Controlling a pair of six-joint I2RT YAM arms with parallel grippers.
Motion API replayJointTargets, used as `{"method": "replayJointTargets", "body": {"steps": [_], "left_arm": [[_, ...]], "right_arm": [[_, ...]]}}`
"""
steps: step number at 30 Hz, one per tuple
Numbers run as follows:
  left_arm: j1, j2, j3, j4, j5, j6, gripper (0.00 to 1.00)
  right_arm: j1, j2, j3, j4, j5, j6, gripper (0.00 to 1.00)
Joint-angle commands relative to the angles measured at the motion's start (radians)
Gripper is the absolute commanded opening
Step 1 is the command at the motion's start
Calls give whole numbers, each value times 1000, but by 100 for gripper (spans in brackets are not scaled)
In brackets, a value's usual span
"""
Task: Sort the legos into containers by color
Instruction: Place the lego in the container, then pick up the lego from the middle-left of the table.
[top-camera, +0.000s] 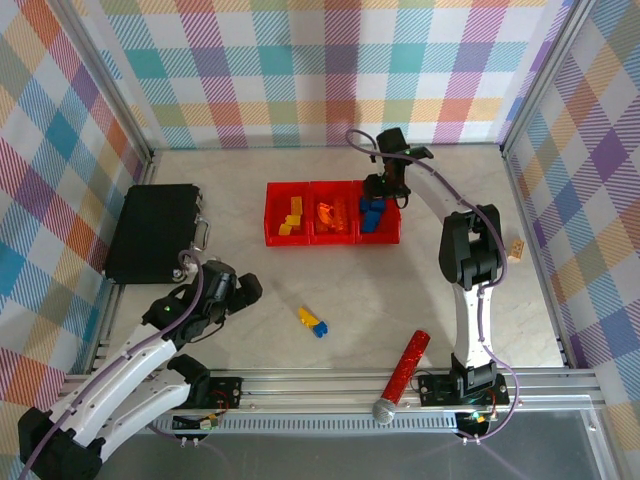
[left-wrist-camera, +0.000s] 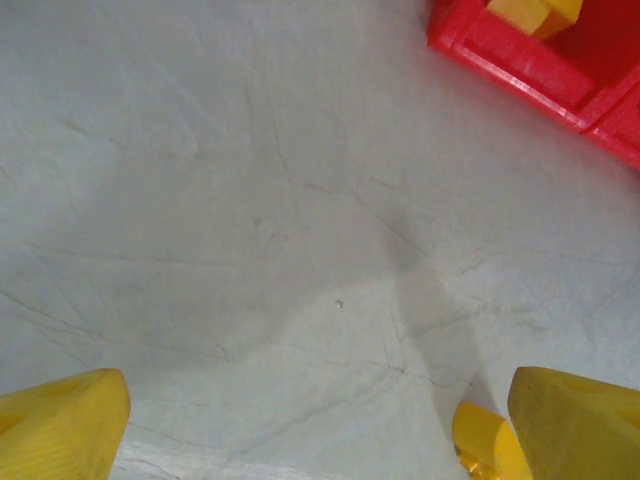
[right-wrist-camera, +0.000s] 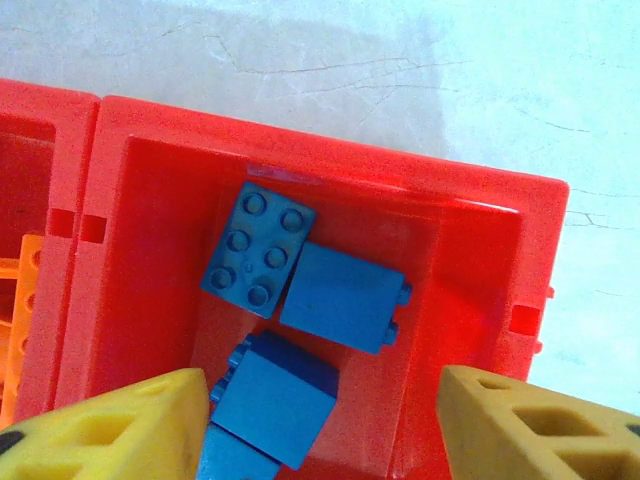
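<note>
Pale table (top-camera: 380, 290) with red containers (top-camera: 312, 240): left fingers (left-wrist-camera: 60, 425) spread, right fingers (right-wrist-camera: 110, 430) spread (seemingly empty) over blue legos (right-wrist-camera: 340, 295).

White arm links (top-camera: 120, 375), black joints (top-camera: 470, 255), purple-grey cables (top-camera: 358, 134); yellow ridged fingers (left-wrist-camera: 60, 425)

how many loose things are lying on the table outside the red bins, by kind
yellow lego: 1
blue lego: 1
black case: 1
microphone: 1
tan block: 1
total: 5
</note>
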Motion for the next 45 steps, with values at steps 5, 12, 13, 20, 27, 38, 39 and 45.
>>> {"method": "replayJointTargets", "body": {"steps": [5,12,13,20,27,38,39,45], "left_arm": [[-150,16,-61,22,19,-275,91],[-338,143,-33,66,-16,-480,90],[-358,178,-17,78,-24,-493,90],[-436,423,91,187,-37,-558,91],[-480,593,138,298,-7,-647,87],[-485,675,202,264,-68,-700,77],[-485,686,204,273,-60,-706,75],[-484,773,255,283,-14,-712,66]], "right_arm": [[6,-116,-50,-12,-68,37,64],[11,-386,-365,104,-153,123,66],[12,-426,-413,118,-156,138,68],[12,-734,-719,147,-149,215,78],[-18,-1002,-874,93,52,275,99],[-97,-1141,-947,93,-52,257,99],[-97,-1139,-947,89,-55,245,99],[-99,-1140,-949,62,-36,204,99]]}}
